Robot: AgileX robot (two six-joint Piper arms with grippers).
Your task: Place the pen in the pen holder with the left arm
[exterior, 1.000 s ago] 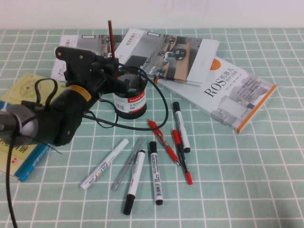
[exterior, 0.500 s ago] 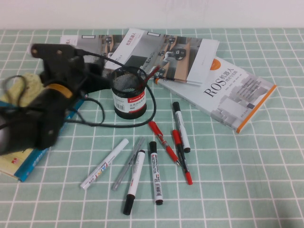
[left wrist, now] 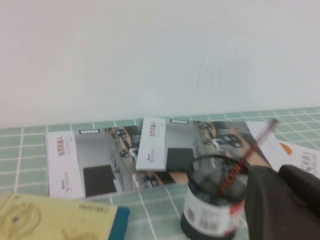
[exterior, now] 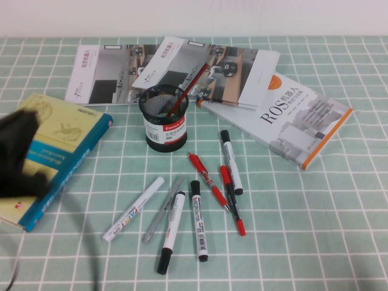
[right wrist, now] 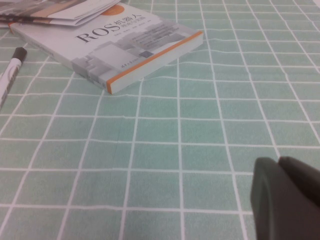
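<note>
The thin dark red pen [exterior: 188,88] stands inside the black mesh pen holder [exterior: 165,130], leaning to the right over its rim with a dark red end up. My left arm [exterior: 18,154] is a dark blur at the table's left edge, well clear of the holder. In the left wrist view the holder [left wrist: 210,212] with the pen [left wrist: 250,152] in it sits just ahead of my left gripper [left wrist: 277,172], which is shut and empty. My right gripper [right wrist: 277,161] is shut and empty, low over bare tablecloth; it is outside the high view.
A yellow and teal book [exterior: 60,142] lies at the left, open magazines [exterior: 121,73] behind the holder, a ROS book [exterior: 291,115] at the right. Several markers [exterior: 197,221], red pens [exterior: 209,179] and a grey slim pen [exterior: 163,209] lie in front.
My left gripper let go of the pen, which dropped into the holder and now leans right. The left arm pulled back to the left, away from the holder.
</note>
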